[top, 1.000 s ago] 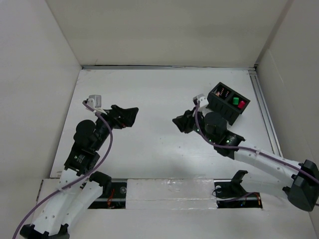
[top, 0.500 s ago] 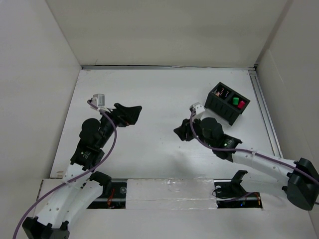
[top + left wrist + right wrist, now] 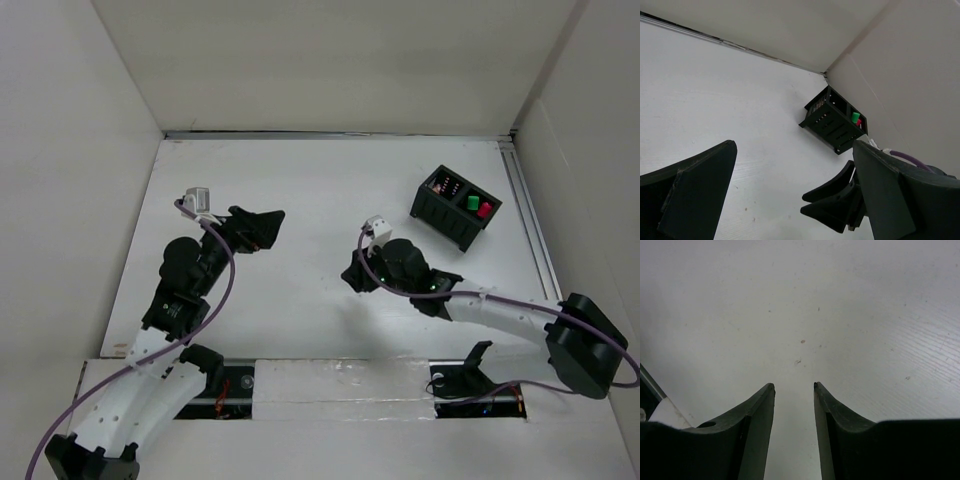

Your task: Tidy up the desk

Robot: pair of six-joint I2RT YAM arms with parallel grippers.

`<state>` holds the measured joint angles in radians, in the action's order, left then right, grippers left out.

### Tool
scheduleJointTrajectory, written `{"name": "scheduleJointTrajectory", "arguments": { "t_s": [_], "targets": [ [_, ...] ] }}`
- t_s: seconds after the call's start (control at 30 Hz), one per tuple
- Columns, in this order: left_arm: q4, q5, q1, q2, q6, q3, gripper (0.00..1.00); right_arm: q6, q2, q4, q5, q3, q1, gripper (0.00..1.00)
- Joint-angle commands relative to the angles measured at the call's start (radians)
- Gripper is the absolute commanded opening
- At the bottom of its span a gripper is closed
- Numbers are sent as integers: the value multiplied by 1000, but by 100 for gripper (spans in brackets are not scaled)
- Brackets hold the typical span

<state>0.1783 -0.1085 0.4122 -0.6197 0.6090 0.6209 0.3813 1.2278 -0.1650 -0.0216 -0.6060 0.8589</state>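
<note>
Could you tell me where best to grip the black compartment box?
Probably from above, pinching one outer wall of the black compartment box at its rim: the top is open and the walls stand upright. It sits skewed, so turn the right hand to match.

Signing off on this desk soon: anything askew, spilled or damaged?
Only the black box, far right on the desk, sits turned at an angle to the edge rail. No spill or damage shows.

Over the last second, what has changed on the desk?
The right gripper came down closer to the desk, empty. The left gripper edged slightly farther out. The box stayed put; nothing was grasped or released.
</note>
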Motion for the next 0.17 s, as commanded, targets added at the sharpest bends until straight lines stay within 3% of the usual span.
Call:
{"name": "scheduleJointTrajectory", "arguments": {
  "t_s": [0.0,0.13],
  "targets": [
    [50,-3,-4,3,-18,20,99,7,12,-68,9,-46,12,43],
    [53,26,-4,26,-11,5,99,-1,1,-56,-20,-60,12,43]
  ]
}}
